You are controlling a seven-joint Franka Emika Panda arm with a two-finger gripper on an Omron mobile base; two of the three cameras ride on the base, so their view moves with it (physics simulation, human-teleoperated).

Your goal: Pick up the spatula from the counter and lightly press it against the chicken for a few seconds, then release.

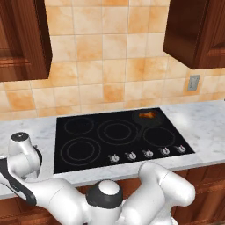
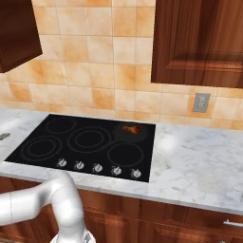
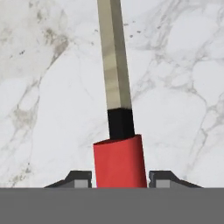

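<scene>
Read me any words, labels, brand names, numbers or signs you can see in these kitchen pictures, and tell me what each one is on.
No text can be read anywhere.
Cooktop knobs: any markings are too small to tell.
Wall outlet: plain, no lettering.
Spatula: bare tan, black and red surfaces, no label.

Arm [image 1: 167, 189]: glossy white rounded shells, across the lower frame of the left base view. Joints [image 1: 96, 200]: dark collars, pale grey round caps. Finger tips [image 3: 81, 178]: two, small, dark grey, blocky.
</scene>
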